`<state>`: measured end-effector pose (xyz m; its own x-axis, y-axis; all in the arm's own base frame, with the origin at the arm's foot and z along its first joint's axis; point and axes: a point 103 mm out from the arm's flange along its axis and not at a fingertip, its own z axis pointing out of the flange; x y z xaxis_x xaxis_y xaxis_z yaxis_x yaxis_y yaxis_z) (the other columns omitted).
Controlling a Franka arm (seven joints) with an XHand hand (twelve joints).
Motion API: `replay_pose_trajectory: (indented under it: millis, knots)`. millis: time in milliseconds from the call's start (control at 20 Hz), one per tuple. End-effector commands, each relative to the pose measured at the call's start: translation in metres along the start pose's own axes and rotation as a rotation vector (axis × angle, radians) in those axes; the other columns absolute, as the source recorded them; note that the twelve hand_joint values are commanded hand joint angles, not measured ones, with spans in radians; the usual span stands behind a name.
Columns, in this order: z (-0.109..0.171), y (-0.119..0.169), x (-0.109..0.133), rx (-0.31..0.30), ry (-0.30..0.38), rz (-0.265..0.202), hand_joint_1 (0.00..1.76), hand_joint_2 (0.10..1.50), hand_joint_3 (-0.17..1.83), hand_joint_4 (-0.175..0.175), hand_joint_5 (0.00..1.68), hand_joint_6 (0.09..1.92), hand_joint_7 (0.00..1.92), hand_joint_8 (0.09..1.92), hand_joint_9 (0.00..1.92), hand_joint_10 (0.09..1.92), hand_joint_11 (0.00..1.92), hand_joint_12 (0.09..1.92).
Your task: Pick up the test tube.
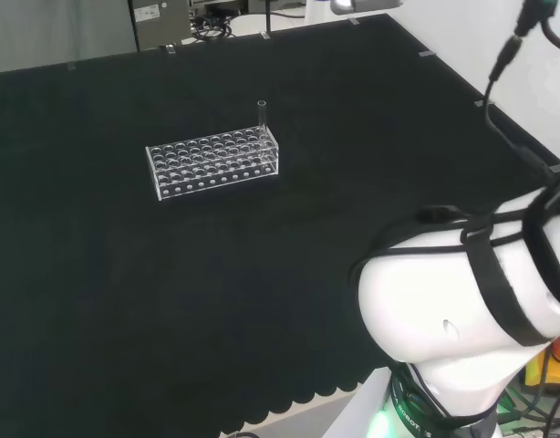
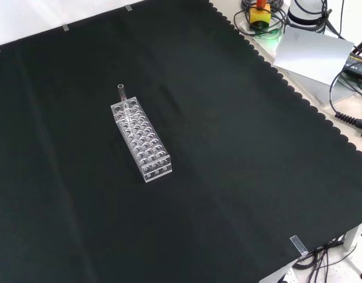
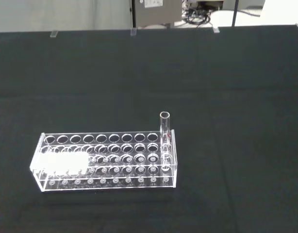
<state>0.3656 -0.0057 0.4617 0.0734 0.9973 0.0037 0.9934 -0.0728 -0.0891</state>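
— Clear plastic is what we see first in the head view: a rack [image 1: 213,161] on the black cloth [image 1: 125,292], left of centre and toward the far side. Where is the tube?

— We find the tube [image 1: 262,114] upright in the middle of the rack's right end, its open top above the rack. The arm [image 1: 462,310] bulks white at the near right, well apart from both.

— And from the front?

— There we see the rack [image 2: 141,140] running lengthwise away from us, left of centre on the cloth [image 2: 240,177], with the tube [image 2: 122,97] standing at its far end.

— The wrist view?

— We look at the rack [image 3: 107,160] from its long side; the tube [image 3: 164,127] stands in the end hole of the middle row. Nothing touches it.

— The fingers?

— We cannot tell how the hand is set.
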Motion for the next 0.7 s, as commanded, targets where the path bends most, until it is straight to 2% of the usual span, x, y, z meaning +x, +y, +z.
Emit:
replay_pose_trajectory:
  millis: [50,250,400,700]
  knots:
    - [0.018,0.059,-0.005,0.055,0.006,0.008,0.50,0.90,0.34,-0.114,0.20,0.09,0.08,0.91,0.03,0.98,0.00,1.52]
    - [0.043,0.089,-0.011,0.110,0.022,0.021,0.52,0.89,0.34,-0.118,0.22,0.09,0.14,0.93,0.08,0.99,0.00,1.54]
    - [0.062,0.107,-0.015,0.118,0.054,0.037,0.56,0.88,0.34,-0.123,0.26,0.09,0.20,0.94,0.15,0.98,0.00,1.56]
    - [0.094,0.133,-0.014,0.175,0.050,0.044,0.67,0.84,0.38,-0.133,0.34,0.09,0.34,0.95,0.30,0.94,0.03,1.58]
